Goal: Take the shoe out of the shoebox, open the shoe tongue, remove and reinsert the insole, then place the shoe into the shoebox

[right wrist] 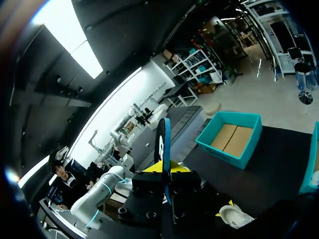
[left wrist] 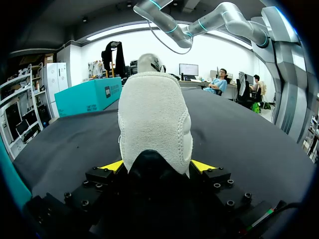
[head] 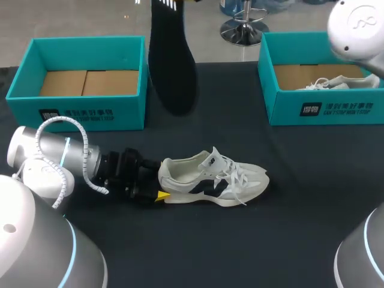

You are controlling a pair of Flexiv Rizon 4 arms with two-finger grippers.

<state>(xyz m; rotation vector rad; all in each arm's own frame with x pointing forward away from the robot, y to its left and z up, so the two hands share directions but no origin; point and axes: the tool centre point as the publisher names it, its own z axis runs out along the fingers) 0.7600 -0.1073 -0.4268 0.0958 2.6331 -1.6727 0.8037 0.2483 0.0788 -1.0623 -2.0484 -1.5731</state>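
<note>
Clamping the shoe (head: 213, 180) by its heel, left end effector (left wrist: 157, 166); right end effector (right wrist: 167, 169) pinching the insole (head: 171, 60).

Black print and a black logo label on the left shoebox (head: 129, 114) and the right shoebox (head: 282, 111).

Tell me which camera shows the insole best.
The head view: the black insole hangs there broadside, most of its outline visible. The right wrist view shows it only edge-on, a thin strip clamped in the right claw. The left wrist view is filled by the shoe, heel first; the insole cannot be made out there.
</note>
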